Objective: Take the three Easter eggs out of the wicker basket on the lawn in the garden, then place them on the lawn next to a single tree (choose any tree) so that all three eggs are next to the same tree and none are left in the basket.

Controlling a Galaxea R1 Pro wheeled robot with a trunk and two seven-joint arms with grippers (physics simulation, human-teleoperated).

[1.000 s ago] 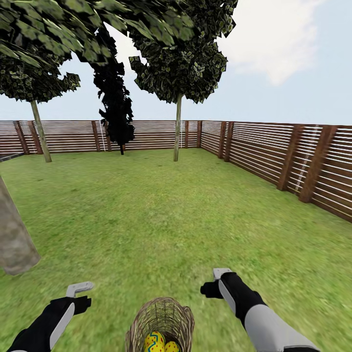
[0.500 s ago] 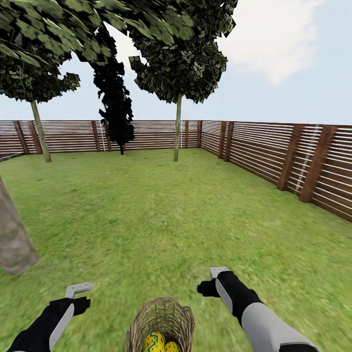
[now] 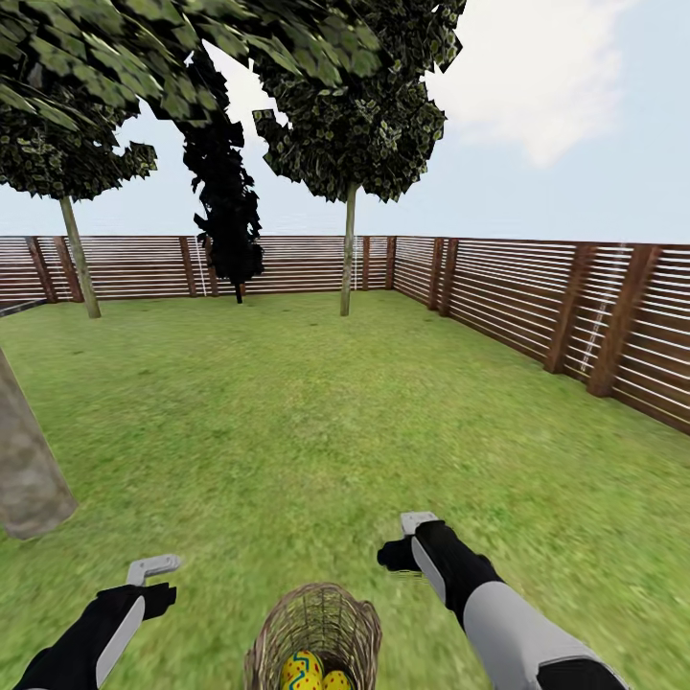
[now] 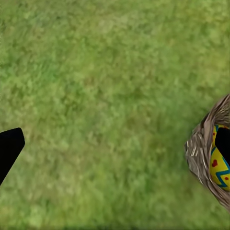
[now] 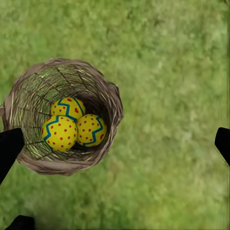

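Observation:
The wicker basket (image 3: 273, 628) stands on the lawn (image 3: 316, 412) at the bottom centre of the head view, between my arms. In the right wrist view all three Easter eggs (image 5: 59, 132) (image 5: 91, 129) (image 5: 68, 108) lie together inside the basket (image 5: 113, 103). My right gripper (image 3: 407, 541) hangs open above the grass, just right of the basket, with nothing between its fingers (image 5: 9, 151). My left gripper (image 3: 151, 573) is open over bare grass left of the basket (image 4: 195, 152), where one egg (image 4: 218, 168) peeks out. The thick grey-brown tree trunk (image 3: 24, 460) rises at the left.
A brown slatted fence (image 3: 537, 307) bounds the garden at the back and right. Two thin-trunked trees (image 3: 348, 254) (image 3: 80, 259) and a black cone-shaped tree (image 3: 225, 211) stand near the far fence. Open grass stretches ahead and toward the thick trunk.
My right arm has shifted left and a little forward, closer to the basket. The left arm, basket and eggs are where they were.

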